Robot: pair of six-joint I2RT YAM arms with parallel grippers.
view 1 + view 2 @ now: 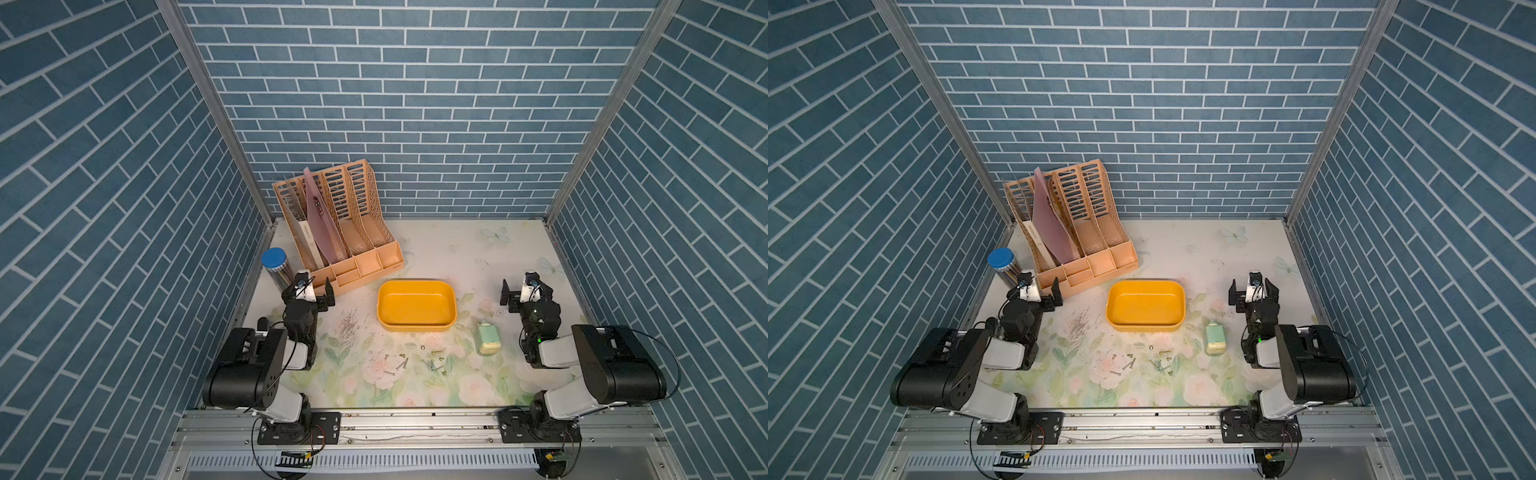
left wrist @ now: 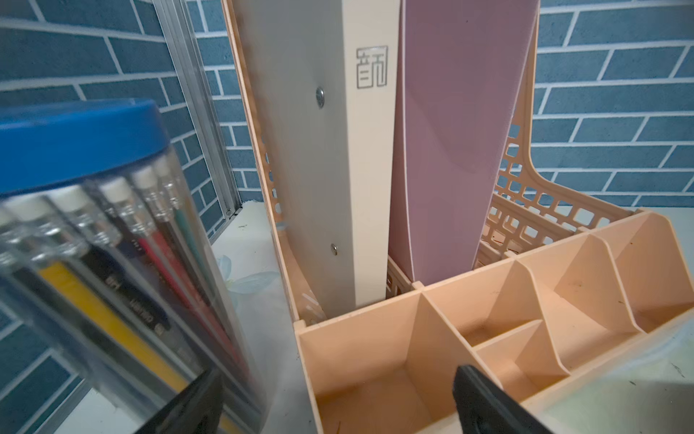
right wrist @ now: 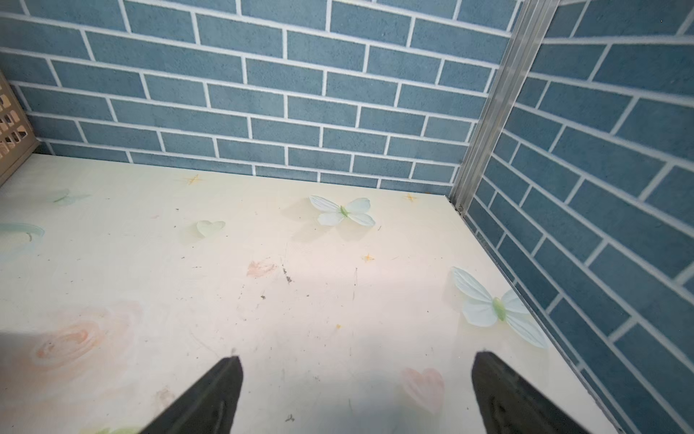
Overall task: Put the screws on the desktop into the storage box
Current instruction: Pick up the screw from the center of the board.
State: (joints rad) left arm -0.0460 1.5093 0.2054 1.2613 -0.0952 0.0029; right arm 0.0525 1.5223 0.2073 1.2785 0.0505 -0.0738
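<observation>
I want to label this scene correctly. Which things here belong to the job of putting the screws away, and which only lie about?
Belong to the job:
- screws, loose in front of the box
- yellow storage box
- flowered desktop

Only lying about:
- peach file organizer
- blue-lidded pencil jar
- pale green case

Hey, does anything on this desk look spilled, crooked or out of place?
Yes. The screws lie scattered loose on the desktop, just in front of the storage box, which looks empty. Dark scuff marks smudge the surface beside the box, and the pink folder in the file organizer leans bowed.
</observation>
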